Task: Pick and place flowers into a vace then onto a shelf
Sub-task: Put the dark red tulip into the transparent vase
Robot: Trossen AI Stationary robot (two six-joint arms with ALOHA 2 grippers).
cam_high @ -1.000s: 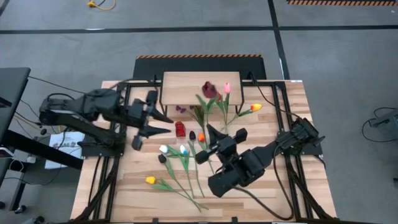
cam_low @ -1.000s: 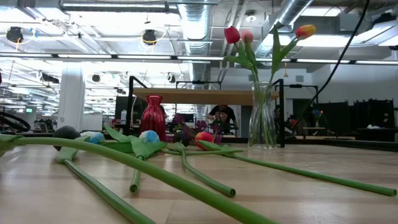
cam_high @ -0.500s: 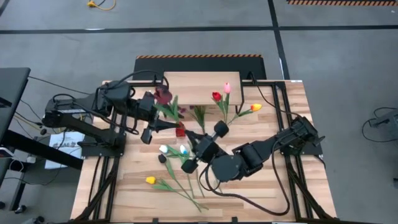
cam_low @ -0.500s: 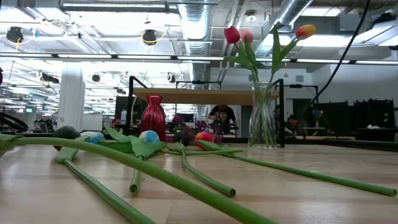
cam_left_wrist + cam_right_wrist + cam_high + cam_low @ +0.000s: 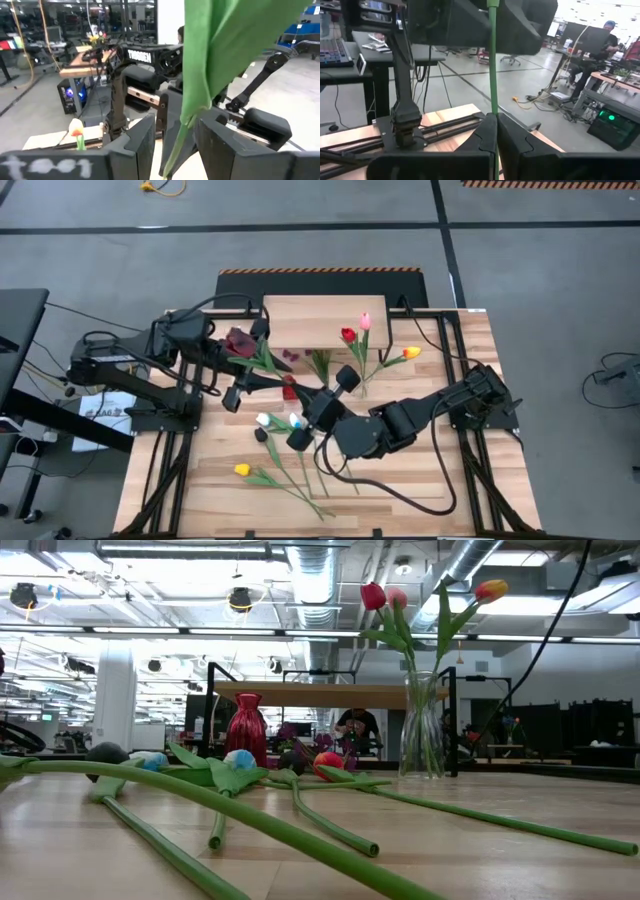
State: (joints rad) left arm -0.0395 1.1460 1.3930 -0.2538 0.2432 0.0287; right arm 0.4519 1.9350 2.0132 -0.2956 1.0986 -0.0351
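A maroon tulip (image 5: 238,342) is held in the air between both arms, above the table's left-middle. My right gripper (image 5: 300,398) is shut on its green stem (image 5: 493,75). My left gripper (image 5: 255,385) is open, and its fingers (image 5: 142,142) stand on either side of the stem (image 5: 175,150), below a broad leaf (image 5: 220,45). A glass vase (image 5: 422,725) holds red, pink and orange tulips (image 5: 365,330) in front of the shelf (image 5: 325,315). Several tulips (image 5: 280,445) lie flat on the table. Neither gripper shows in the low view. My right gripper pinches the tulip's stem (image 5: 493,107) between its two shut fingers, toward the stem's lower end. It comes from the table's right, slanting toward the far-left. The stem runs on ahead of the fingertips, about along them. The tulip is lifted clear, with its head over my left arm.
A small red vase (image 5: 289,387) stands just beneath the held stem. A purple sprig (image 5: 290,355) lies by the shelf's front. Yellow (image 5: 242,470), white (image 5: 263,420), blue (image 5: 295,421) and black (image 5: 260,435) tulip heads lie in the near-left part of the table.
My right gripper has swung toward the table's left, carrying the maroon tulip with it. The tulip's head has gone from the shelf's front edge to above my left arm, and its stem now lies between my left gripper's fingers. My left arm has reached a little toward the right.
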